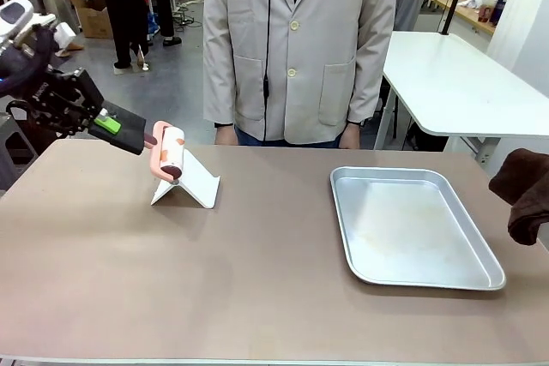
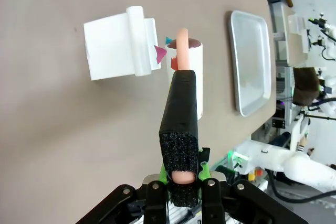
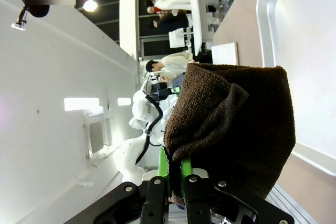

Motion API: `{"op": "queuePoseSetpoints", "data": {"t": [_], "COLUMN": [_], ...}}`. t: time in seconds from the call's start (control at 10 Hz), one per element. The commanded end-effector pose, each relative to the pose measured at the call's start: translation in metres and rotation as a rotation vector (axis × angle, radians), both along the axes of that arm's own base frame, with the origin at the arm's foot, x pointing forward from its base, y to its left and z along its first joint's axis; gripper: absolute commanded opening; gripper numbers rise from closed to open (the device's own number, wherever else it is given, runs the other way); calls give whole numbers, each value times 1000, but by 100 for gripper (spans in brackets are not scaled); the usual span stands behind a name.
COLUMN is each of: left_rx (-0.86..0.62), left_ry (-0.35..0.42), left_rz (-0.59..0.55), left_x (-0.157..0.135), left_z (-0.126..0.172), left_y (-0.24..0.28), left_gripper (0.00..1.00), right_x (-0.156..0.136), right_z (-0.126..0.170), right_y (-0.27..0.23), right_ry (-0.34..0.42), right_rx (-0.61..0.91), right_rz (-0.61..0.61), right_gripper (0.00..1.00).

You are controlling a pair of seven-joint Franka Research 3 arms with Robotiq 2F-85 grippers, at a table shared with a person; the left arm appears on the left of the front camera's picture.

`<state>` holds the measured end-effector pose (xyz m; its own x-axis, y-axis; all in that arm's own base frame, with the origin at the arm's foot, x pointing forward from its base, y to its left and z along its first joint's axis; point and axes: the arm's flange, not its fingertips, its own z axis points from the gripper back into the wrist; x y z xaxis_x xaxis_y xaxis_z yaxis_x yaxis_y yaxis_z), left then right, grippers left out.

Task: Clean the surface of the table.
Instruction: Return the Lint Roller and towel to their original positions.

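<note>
The right arm itself is cut off at the picture's edge on the front side; all that pokes in there is a dark brown cloth (image 1: 523,195) hanging above the table's right end, and from the wrist you can see the right gripper (image 3: 175,176) pinched tight on a fold of it, green pads pressed together with the fabric between. The left gripper (image 2: 184,178) is partly buried under the black foam sleeve of a lint roller's handle (image 2: 181,124), which it clamps; the pink handle end peeks out of the foam. The lint roller (image 1: 171,153) hangs just over a white folded stand (image 1: 190,184), whether touching it I cannot tell, its roll tilted, upper end leaning away toward the person. The table (image 1: 171,289) runs its long side left to right in front of me, brownish top, near edge just in view at the bottom. One metal tray (image 1: 412,227) lies on the right half, long axis running away from the robot. One person in a pale jacket (image 1: 296,49) stands at the far edge, hands down by the tabletop. So: two grippers, one roller, one stand, one cloth, one tray.
</note>
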<state>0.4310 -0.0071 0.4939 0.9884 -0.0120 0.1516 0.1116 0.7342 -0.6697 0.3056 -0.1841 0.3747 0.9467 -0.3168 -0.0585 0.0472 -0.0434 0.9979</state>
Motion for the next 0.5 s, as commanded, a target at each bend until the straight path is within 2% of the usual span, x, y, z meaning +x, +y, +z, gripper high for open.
{"op": "queuePoseSetpoints", "data": {"t": [0.0,0.1,0.4], "left_rx": [-29,0,0], "left_ry": [46,0,0], "left_rz": [24,0,0], "left_x": [7,0,0], "left_z": [-4,0,0], "left_y": [1,0,0], "left_gripper": [22,22,22], "right_x": [4,4,4], "right_z": [3,3,3], "right_y": [2,2,2], "right_ry": [-5,-5,-5], "right_rx": [4,4,4], "right_rz": [-13,-13,-13], "right_gripper": [10,10,10]}}
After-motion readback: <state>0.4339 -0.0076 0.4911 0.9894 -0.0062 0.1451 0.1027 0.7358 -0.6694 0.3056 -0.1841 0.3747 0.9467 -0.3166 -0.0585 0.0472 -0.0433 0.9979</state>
